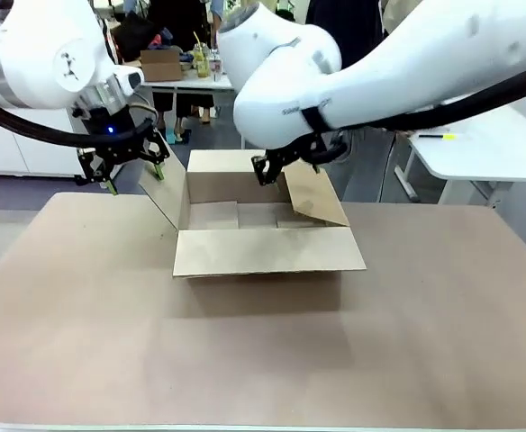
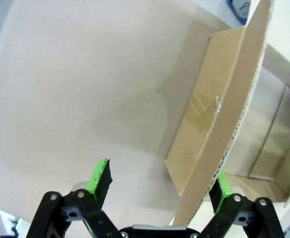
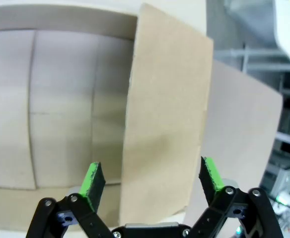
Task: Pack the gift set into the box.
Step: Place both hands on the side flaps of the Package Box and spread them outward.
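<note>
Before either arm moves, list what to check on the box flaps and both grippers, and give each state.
1. Box upright with its top open: ok.
2. Left gripper open, astride the left flap: ok.
3. Right gripper open, astride the right flap: ok.
4. Either flap gripped: not ok, both sets of jaws stand apart.
5. Front flap folded outward: ok.
6. Where the gift set lies: cannot tell.

White side table (image 1: 493, 144) right, white cabinets (image 1: 11, 148) left, grey floor (image 1: 29, 191).
</note>
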Controlling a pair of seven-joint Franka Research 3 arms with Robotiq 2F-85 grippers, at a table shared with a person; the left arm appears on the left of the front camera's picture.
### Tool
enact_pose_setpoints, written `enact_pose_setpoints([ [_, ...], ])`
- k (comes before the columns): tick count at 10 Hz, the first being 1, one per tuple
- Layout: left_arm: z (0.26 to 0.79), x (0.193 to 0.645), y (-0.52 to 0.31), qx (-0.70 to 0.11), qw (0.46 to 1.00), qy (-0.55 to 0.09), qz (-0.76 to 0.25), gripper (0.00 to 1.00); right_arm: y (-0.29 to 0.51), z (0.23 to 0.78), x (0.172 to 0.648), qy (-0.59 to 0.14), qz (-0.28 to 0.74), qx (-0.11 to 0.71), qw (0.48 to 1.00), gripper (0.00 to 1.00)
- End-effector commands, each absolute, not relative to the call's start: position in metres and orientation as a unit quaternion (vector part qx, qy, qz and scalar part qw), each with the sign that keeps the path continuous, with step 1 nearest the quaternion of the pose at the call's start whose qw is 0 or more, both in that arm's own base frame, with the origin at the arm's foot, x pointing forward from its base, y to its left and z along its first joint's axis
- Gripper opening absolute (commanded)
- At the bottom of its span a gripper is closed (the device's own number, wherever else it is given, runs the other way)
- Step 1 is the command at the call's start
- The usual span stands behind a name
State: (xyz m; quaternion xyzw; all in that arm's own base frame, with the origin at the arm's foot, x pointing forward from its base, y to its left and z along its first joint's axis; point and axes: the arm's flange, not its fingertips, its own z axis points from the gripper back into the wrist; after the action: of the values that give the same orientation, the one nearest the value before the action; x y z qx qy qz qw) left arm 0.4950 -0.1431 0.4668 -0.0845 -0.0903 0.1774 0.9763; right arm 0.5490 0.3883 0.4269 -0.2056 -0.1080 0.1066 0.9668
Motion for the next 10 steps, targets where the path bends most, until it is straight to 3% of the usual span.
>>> enact_pose_setpoints([
  [1,0.469,0.495,-0.144,-0.075,0.976,-0.092,0.183,1.00,0.404,0.416,0.579,-0.103,0.063,-0.208,0.970,1.00],
  [5,0.469,0.495,-0.144,-0.075,0.976,-0.092,0.183,1.00,0.383,0.395,0.575,-0.121,0.043,-0.259,0.957,1.00],
  [10,0.469,0.495,-0.144,-0.075,0.976,-0.092,0.183,1.00,0.331,0.435,0.563,-0.155,0.006,-0.269,0.951,1.00],
])
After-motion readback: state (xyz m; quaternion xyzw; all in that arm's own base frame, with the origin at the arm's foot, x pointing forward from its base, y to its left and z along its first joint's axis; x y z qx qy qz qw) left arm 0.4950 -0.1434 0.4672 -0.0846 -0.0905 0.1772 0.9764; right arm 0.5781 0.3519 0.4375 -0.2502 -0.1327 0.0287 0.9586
